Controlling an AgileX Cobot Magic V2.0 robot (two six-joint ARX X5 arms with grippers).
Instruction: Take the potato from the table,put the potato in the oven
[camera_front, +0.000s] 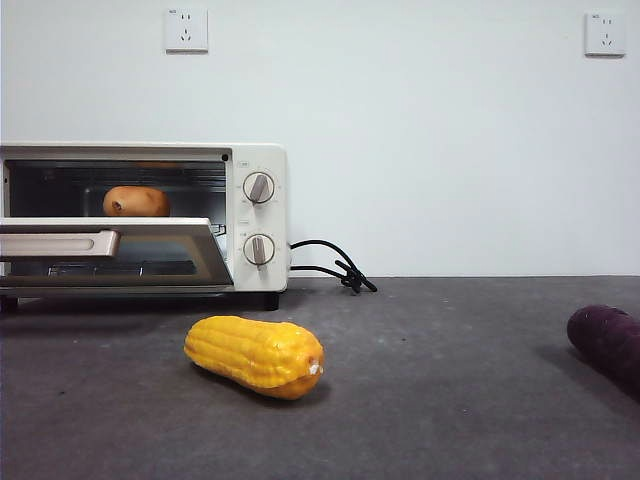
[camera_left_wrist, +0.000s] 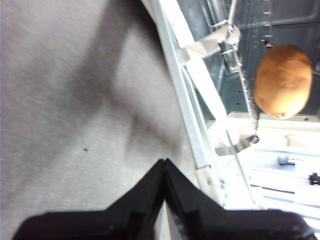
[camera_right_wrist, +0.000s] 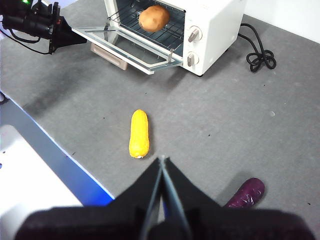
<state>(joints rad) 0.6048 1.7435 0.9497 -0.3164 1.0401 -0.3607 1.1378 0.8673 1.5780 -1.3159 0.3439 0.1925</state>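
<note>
Front view: oven (camera_front: 255, 215) cut off at the frame's left edge, so I can't see its far side. Purple vegetable (camera_front: 608, 345) runs off the right edge; only one rounded end shows. I see no arm here.

Left wrist view: mostly sharp, only my gripper blurred. Potato (camera_left_wrist: 283, 81) reads as an orange oval; rack wires (camera_left_wrist: 235, 55) show as separate lines.

Right wrist view: my right gripper (camera_right_wrist: 162, 165) covers part of the purple vegetable. Knob markings (camera_right_wrist: 194, 34) too small to read.

Matt grey table (camera_front: 450, 400), glossy cream oven (camera_front: 262, 165), wire rack (camera_right_wrist: 150, 32).
</note>
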